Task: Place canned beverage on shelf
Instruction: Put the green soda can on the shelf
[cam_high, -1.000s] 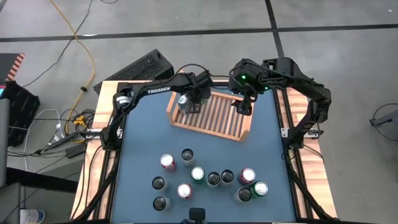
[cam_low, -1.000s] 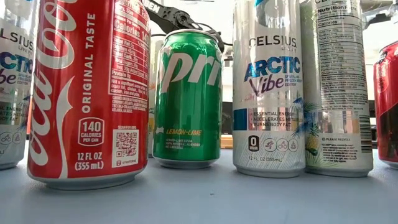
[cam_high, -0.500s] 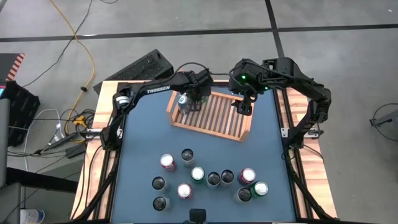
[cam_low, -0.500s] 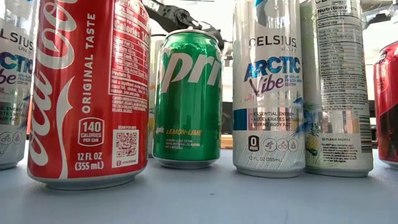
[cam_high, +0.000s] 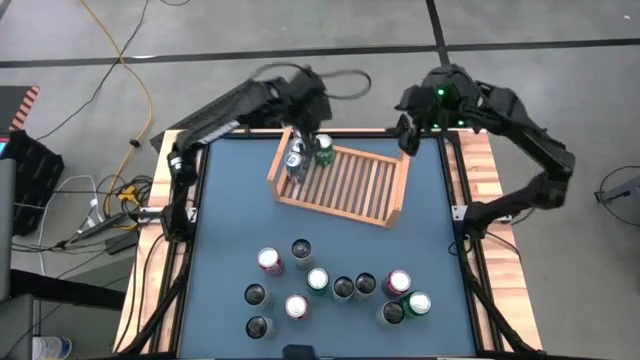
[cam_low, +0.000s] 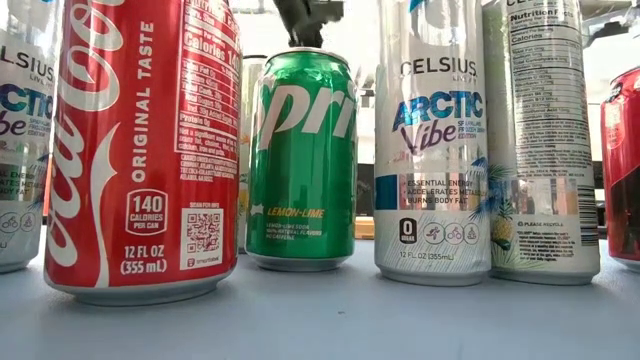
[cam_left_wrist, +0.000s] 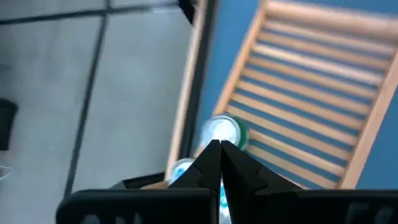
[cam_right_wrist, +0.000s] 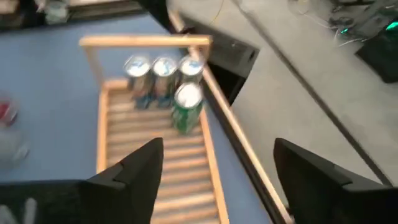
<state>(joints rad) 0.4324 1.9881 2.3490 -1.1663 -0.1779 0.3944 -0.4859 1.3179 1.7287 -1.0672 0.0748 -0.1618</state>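
Left end effector (cam_left_wrist: 220, 163), fingers pressed together and empty, is rising fast, well above the green can (cam_high: 324, 152) standing in the shelf (cam_high: 388, 205). Right end effector (cam_high: 409, 135), fingers spread and empty, sits beyond the shelf. Only the right wrist view shows three silver cans (cam_right_wrist: 163, 68) behind the green one.

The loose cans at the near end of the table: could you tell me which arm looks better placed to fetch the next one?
Probably right: its pincer is open, beside the shelf. The left pincer is shut above the shelved cans.
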